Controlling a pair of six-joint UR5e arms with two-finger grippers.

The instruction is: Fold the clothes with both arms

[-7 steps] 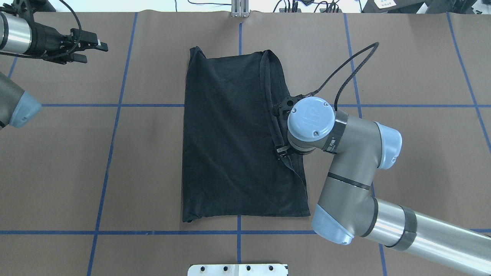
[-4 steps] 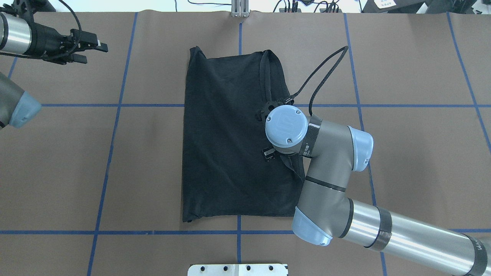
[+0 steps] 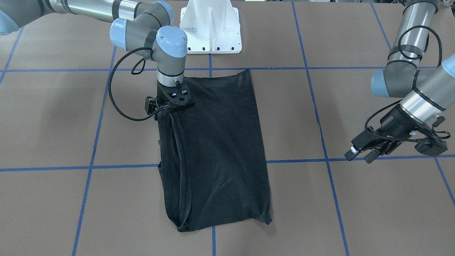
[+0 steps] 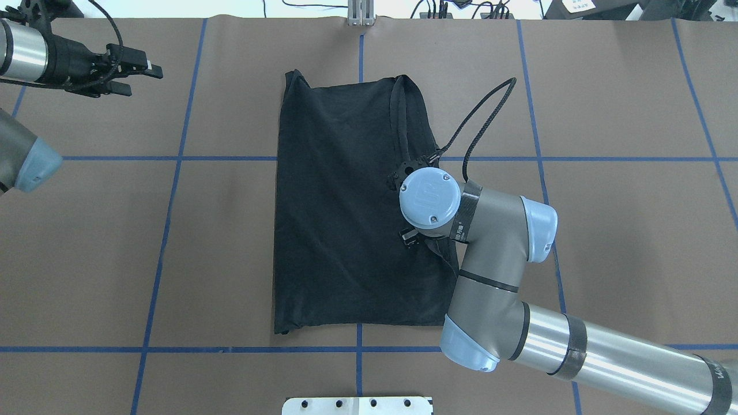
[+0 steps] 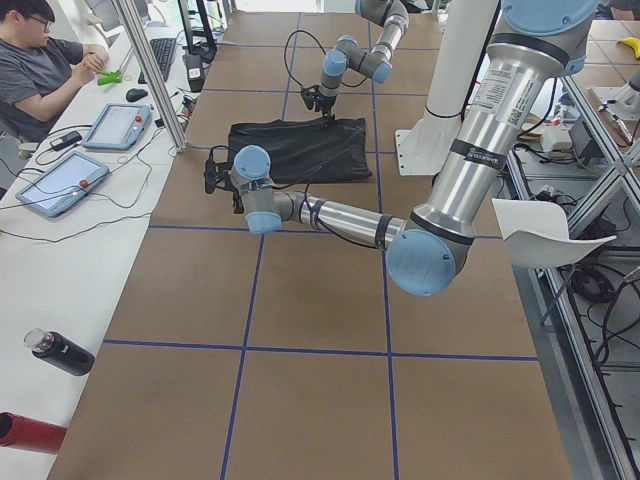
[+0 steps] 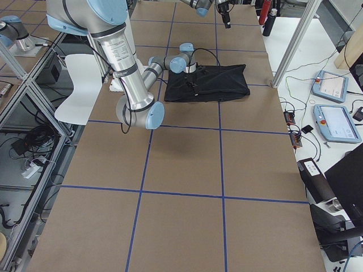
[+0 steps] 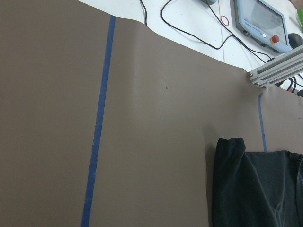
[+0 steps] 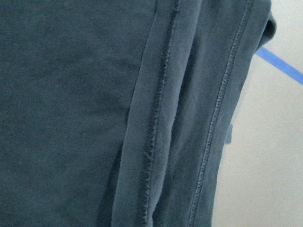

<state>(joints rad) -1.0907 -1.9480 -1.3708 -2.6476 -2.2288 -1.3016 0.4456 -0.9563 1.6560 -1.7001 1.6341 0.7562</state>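
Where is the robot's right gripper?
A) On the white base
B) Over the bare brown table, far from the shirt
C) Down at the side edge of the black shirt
C: the right gripper is down at the folded side edge of the black T-shirt, while the left gripper is the one over the bare table.

The T-shirt (image 4: 334, 219) lies central on the table (image 4: 634, 230), right gripper (image 3: 170, 107) at its right edge, left gripper (image 4: 140, 78) far left.

Bright, even overhead light with soft shadows on the table (image 3: 53, 106); right wrist close-up bluish, perhaps slightly soft.
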